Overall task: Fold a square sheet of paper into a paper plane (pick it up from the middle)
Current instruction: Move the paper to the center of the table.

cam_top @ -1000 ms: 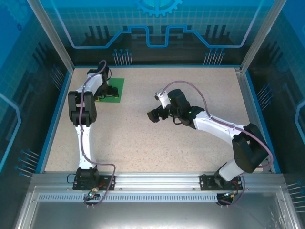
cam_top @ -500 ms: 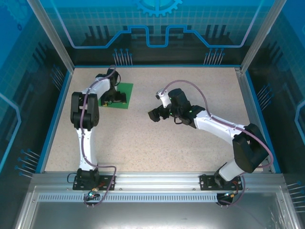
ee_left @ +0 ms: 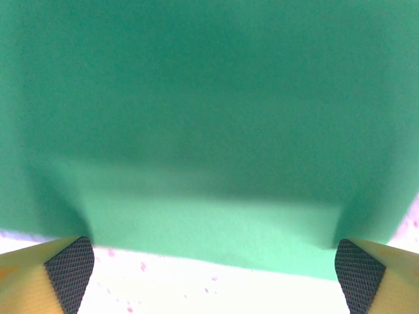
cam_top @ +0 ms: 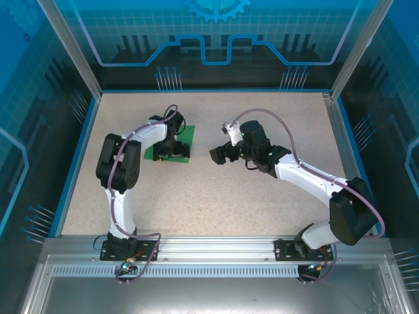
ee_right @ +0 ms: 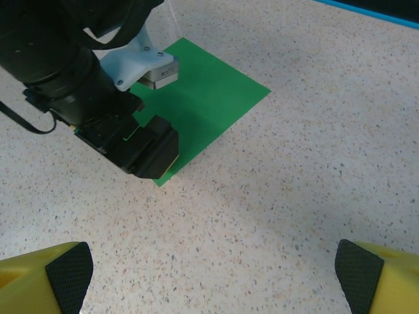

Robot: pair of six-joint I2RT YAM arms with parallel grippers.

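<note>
The square sheet of paper (cam_top: 188,135) is plain green and lies flat on the speckled table, left of centre, with no crease that I can see. My left gripper (cam_top: 173,150) is down on it, open, with its spread fingertips (ee_left: 69,268) at the sheet's near edge. In the left wrist view the paper (ee_left: 209,118) spans the frame between the left gripper's (ee_left: 213,268) wide jaws. My right gripper (cam_top: 219,156) hovers open to the right of the sheet. In the right wrist view the right gripper (ee_right: 216,271) has bare table between its jaws, and the paper (ee_right: 209,91) lies ahead under the left gripper (ee_right: 141,147).
The table (cam_top: 216,190) is walled by a blue rim (cam_top: 209,90) and transparent panels on three sides. A metal rail (cam_top: 209,245) carries both arm bases at the near edge. Open tabletop lies in front of and behind the grippers.
The left gripper has slid right and nearer across the table, and the green sheet has moved with it. The right gripper has shifted slightly to the right.
</note>
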